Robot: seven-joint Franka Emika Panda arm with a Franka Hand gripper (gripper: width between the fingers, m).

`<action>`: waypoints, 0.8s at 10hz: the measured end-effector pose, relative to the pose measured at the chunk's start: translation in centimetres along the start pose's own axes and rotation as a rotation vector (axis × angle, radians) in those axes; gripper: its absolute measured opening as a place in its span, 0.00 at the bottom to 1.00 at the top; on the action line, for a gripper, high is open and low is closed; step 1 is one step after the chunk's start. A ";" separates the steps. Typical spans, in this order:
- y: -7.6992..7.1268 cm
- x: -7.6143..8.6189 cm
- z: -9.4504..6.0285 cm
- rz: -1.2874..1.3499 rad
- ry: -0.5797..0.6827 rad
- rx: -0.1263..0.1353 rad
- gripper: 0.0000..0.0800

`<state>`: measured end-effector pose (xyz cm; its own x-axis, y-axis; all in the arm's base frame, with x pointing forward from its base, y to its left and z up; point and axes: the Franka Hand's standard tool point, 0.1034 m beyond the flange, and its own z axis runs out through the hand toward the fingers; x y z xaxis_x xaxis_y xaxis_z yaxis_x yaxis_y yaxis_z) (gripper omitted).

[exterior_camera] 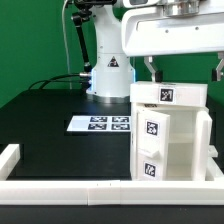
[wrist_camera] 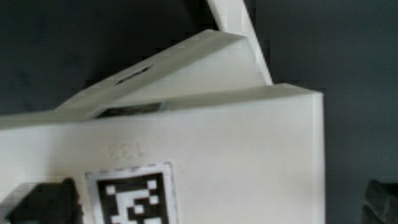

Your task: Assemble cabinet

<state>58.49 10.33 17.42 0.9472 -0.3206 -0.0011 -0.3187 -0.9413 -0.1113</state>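
Hand (exterior_camera: 183,68) hung just above cabinet (exterior_camera: 170,135) at tabletop (exterior_camera: 60,150) front edge, fingers apart, holding nothing

The cabinet (exterior_camera: 168,135) ended just short of the exterior view's right edge. The end effector (exterior_camera: 184,68) was just above its top. The wrist view was blurry, and the tag (wrist_camera: 134,198) was cut off.

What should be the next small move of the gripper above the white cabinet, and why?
Probably shift sideways before lowering: the open two-finger gripper hangs just above the white plastic box-like cabinet with square black-and-white tags, holding nothing. In the wrist view a finger flanks the tagged top panel, but descending here would bring the left finger down onto it.
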 end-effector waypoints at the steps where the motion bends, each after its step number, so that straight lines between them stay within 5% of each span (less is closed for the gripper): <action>1: 0.0 0.0 0.0 -0.043 0.000 0.000 1.00; 8: -0.5 0.7 -0.1 -0.959 0.065 -0.077 1.00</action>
<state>59.32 10.52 17.53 0.8030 0.5854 0.1113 0.5862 -0.8096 0.0291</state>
